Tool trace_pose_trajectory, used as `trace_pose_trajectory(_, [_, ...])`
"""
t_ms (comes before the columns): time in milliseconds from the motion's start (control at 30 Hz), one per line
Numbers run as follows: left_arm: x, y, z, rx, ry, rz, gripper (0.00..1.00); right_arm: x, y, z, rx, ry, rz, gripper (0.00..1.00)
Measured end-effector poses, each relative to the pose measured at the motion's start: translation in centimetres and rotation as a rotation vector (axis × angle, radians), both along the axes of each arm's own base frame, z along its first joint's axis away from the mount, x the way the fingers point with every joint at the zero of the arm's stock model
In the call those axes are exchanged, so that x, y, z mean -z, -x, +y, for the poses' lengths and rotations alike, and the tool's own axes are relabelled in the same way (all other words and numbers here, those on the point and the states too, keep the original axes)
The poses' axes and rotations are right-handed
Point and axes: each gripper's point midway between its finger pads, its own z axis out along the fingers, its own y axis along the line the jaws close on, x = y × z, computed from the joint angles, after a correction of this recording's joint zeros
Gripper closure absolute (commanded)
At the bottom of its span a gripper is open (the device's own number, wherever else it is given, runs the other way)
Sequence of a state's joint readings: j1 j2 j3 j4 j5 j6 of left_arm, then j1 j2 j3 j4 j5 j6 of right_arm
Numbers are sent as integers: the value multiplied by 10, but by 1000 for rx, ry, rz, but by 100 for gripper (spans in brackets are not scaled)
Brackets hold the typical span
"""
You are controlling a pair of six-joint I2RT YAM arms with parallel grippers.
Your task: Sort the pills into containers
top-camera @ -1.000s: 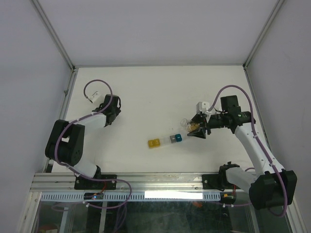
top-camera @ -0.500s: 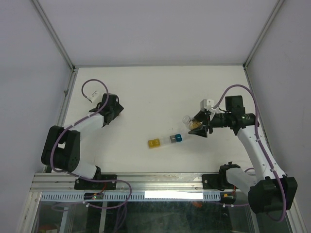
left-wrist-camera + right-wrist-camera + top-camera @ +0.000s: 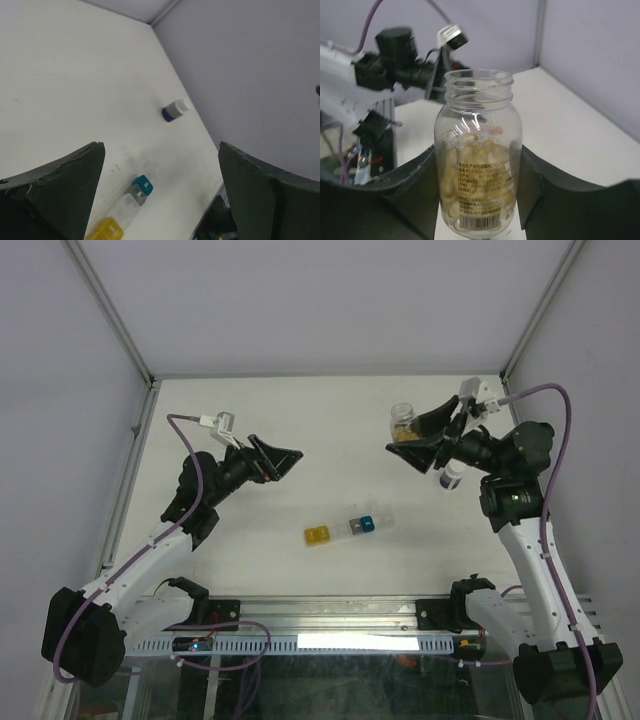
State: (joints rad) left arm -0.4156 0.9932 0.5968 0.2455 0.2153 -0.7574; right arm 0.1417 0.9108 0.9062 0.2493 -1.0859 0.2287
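Observation:
The containers (image 3: 349, 528) lie as a short strip mid-table, with a yellow one (image 3: 318, 536) at the left and a blue one (image 3: 365, 524) toward the right. My right gripper (image 3: 410, 440) is raised behind the strip and shut on a round clear vial (image 3: 402, 420). In the right wrist view the vial (image 3: 479, 150) is upright and uncapped, and tan pills (image 3: 482, 162) fill its lower half. My left gripper (image 3: 288, 455) hangs open and empty above the table, left of the strip. Its wrist view shows the containers (image 3: 125, 206) between the fingers (image 3: 65, 185).
A small dark bottle with a white cap (image 3: 450, 478) stands on the table under my right arm; it also shows in the left wrist view as the dark bottle (image 3: 175, 110) near the right wall. Walls enclose the table at the back and sides.
My left gripper has opened wide while its arm lifted and swung toward the table's middle. My right arm has carried the vial up and back, away from the strip.

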Motion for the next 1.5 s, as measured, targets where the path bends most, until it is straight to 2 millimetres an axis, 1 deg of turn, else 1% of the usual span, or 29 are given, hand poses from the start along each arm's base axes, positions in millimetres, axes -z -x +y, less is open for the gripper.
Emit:
trace_pose_trajectory(33, [-9, 8, -8, 54, 16, -47, 1, -9, 1, -1, 26, -15, 1, 100])
trace_pose_trajectory(67, [-16, 16, -15, 103, 30, -87, 1, -18, -2, -6, 72, -31, 0, 100])
trace_pose_trajectory(133, [-26, 28, -25, 181, 53, -149, 1, -54, -9, -21, 144, -104, -12, 100])
trace_pose_trajectory(200, [-32, 39, -33, 240, 67, -188, 1, -89, 2, -23, 92, -204, -69, 100])
trace_pose_trajectory(267, [-38, 47, -41, 282, 73, -221, 1, -96, 4, -28, 106, -227, -79, 100])
trace_pose_trajectory(333, [-42, 57, -49, 321, 73, -255, 1, -105, -7, -44, 208, -243, -41, 100])
trace_pose_trajectory(367, [-44, 63, -55, 343, 70, -270, 1, -114, -7, -49, 216, -252, -46, 100])
trace_pose_trajectory(400, [-45, 69, -60, 365, 67, -285, 1, -120, -2, -47, 194, -264, -54, 100])
trace_pose_trajectory(433, [-46, 75, -65, 387, 62, -302, 1, -122, 5, -43, 157, -272, -70, 100])
trace_pose_trajectory(467, [-47, 80, -69, 401, 57, -315, 1, -120, 8, -41, 153, -264, -70, 100])
trace_pose_trajectory(567, [-51, 94, -78, 443, 43, -366, 1, -120, 7, -47, 216, -247, -66, 100])
trace_pose_trajectory(600, [-54, 96, -79, 449, 42, -386, 1, -121, 12, -45, 191, -241, -68, 100])
trace_pose_trajectory(667, [-62, 98, -79, 446, 45, -435, 1, -121, 28, -33, 108, -228, -105, 100])
trace_pose_trajectory(700, [-66, 97, -78, 439, 50, -457, 1, -117, 27, -33, 121, -212, -106, 100])
trace_pose_trajectory(767, [-77, 96, -76, 419, 65, -504, 1, -110, 17, -41, 177, -191, -81, 100])
trace_pose_trajectory(800, [-83, 96, -74, 409, 79, -537, 1, -109, 19, -41, 157, -178, -84, 100])
trace_pose_trajectory(833, [-87, 97, -73, 403, 90, -566, 1, -108, 24, -35, 107, -169, -89, 100])
trace_pose_trajectory(867, [-90, 98, -72, 395, 96, -595, 1, -102, 29, -27, 54, -147, -103, 100])
trace_pose_trajectory(900, [-91, 98, -71, 389, 95, -620, 1, -92, 29, -24, 36, -115, -101, 100])
trace_pose_trajectory(933, [-91, 97, -71, 385, 87, -637, 1, -80, 24, -25, 47, -77, -95, 100])
trace_pose_trajectory(1000, [-87, 92, -74, 380, 53, -659, 1, -61, 7, -33, 101, -1, -105, 100])
trace_pose_trajectory(1067, [-81, 88, -78, 380, 8, -670, 1, -33, 2, -36, 72, 87, -107, 100])
trace_pose_trajectory(1200, [-72, 82, -84, 370, -70, -728, 1, 46, -1, -42, 14, 278, -110, 100])
trace_pose_trajectory(1267, [-70, 76, -85, 348, -98, -763, 1, 89, 1, -47, -1, 364, -103, 100])
trace_pose_trajectory(1300, [-69, 71, -86, 330, -112, -775, 1, 110, 3, -50, -13, 405, -87, 100])
trace_pose_trajectory(1333, [-67, 65, -86, 309, -124, -781, 1, 127, 5, -51, -25, 436, -70, 100])
trace_pose_trajectory(1400, [-57, 52, -87, 269, -161, -774, 1, 167, 9, -56, -58, 519, -28, 100])
trace_pose_trajectory(1467, [-46, 38, -87, 231, -200, -750, 1, 202, 14, -60, -98, 601, 17, 100])
trace_pose_trajectory(1500, [-40, 30, -87, 203, -222, -735, 1, 214, 15, -61, -115, 631, 34, 100])
